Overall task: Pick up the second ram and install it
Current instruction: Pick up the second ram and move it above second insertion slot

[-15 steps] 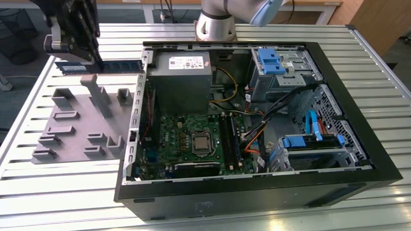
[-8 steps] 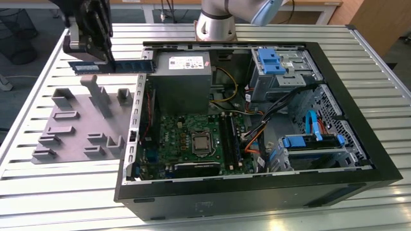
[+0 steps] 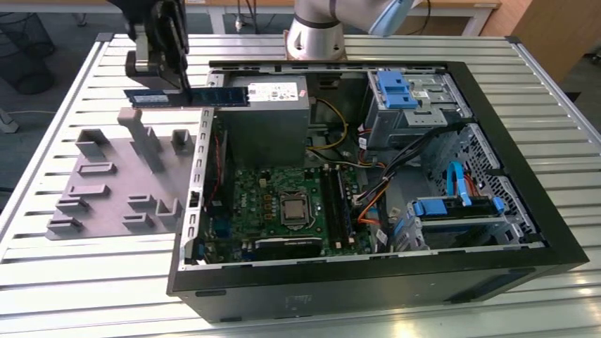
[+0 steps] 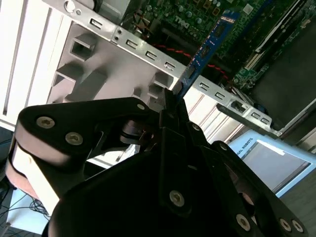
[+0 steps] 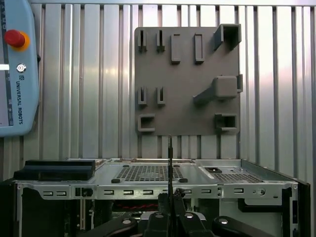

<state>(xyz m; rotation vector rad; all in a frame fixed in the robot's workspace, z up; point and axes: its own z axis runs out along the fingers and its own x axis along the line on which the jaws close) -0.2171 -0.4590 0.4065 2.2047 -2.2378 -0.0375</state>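
The second ram (image 3: pixel 202 96) is a slim dark board with a white label. It hangs level in the air above the gap between the grey fixture plate (image 3: pixel 112 190) and the computer case's back corner. My gripper (image 3: pixel 176 86) is shut on its middle from above. In the second wrist view the ram (image 4: pixel 207 44) juts out from between the black fingers (image 4: pixel 170 111) over the case edge. In the first wrist view the ram (image 5: pixel 170 163) is edge-on, a thin dark line rising from the gripper (image 5: pixel 170 200). The long black memory slots (image 3: pixel 336 204) lie on the motherboard (image 3: pixel 272 201).
The open black computer case (image 3: pixel 526 267) lies on a slatted metal table (image 3: pixel 564 120), with a power supply (image 3: pixel 267 113), blue drive bays (image 3: pixel 395 88) and loose cables inside. The fixture plate (image 5: pixel 187 79) carries upright grey blocks. A teach pendant (image 5: pixel 17 69) lies beside it.
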